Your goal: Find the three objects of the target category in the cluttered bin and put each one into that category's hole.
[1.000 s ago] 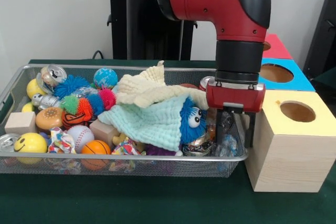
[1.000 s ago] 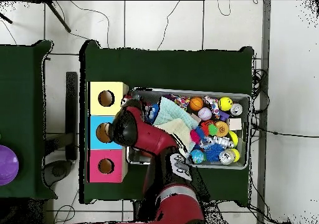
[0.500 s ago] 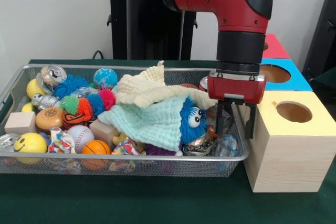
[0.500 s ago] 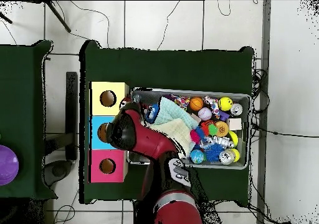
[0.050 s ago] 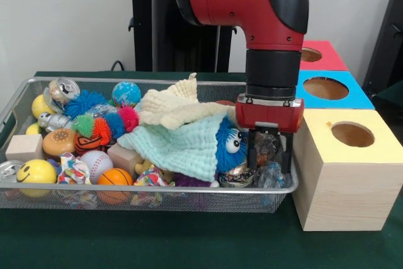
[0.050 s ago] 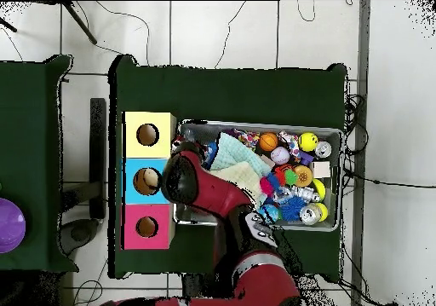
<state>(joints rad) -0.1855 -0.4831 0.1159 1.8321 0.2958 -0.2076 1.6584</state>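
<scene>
Green cloth covers the table, and at the bin's [image 5: 151,194] four o'clock corner the gripper [image 5: 269,159] hangs open over crinkled clear plastic; it could snag the mesh.

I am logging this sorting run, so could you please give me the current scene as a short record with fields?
bin: wire mesh basket, crowded with balls, cans, wooden blocks and cloths
cloths: cream cloth lying over mint cloth, mid-bin
blue furry toy: with googly eyes, partly under the mint cloth
gripper: open, lowered into the bin's end nearest the boxes, fingers straddling crinkled clutter beside the toy
boxes: yellow box, blue box, red box, each with a round hole on top
holes: a pale object visible inside the blue box's hole
</scene>
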